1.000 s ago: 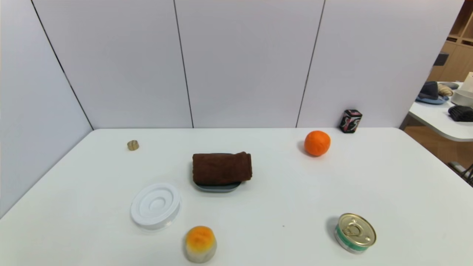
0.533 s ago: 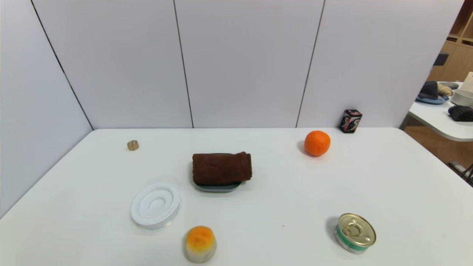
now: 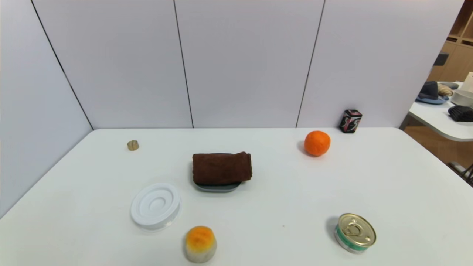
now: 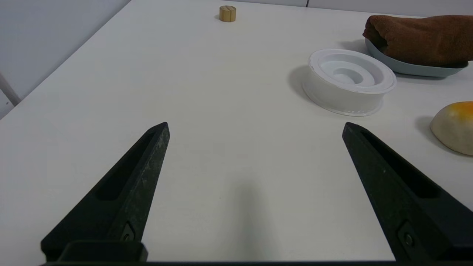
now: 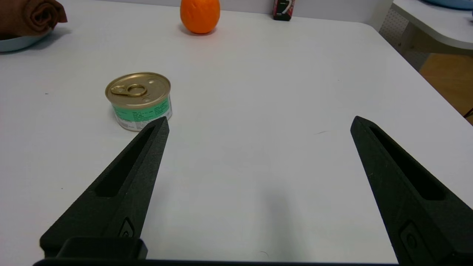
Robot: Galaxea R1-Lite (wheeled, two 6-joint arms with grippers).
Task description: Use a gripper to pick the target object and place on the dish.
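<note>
Presently I find the rolled brown towel (image 3: 221, 168) lying across the blue-grey square dish (image 3: 218, 188), near the middle of the white table (image 3: 281, 207); it covers most of the dish, and its right end overhangs the rim. Only the dish's near edge shows from my head camera.

My left gripper (image 4: 255, 126) is parked low over the table's near left part, its two black fingers spread wide with nothing between them. My right gripper (image 5: 259, 122) sits likewise over the near right part, fingers fully apart and empty. Neither touches any object, and neither appears in the head view.

Other items noted:
- White round ridged lid (image 3: 155, 205), near the front edge, to the left of the dish and apart from it.
- Yellow-topped bun (image 3: 200, 244), at the front edge, just right of the lid.
- Gold-topped tin with a green label (image 3: 355, 232), upright, near the front right; in the right wrist view it stands just beyond the fingertip on its side.
- Orange (image 3: 317, 143), toward the back right.
- Small dark patterned box (image 3: 350, 120), at the back edge behind the orange.
- Small wooden cylinder (image 3: 133, 145), toward the back left corner.
</note>
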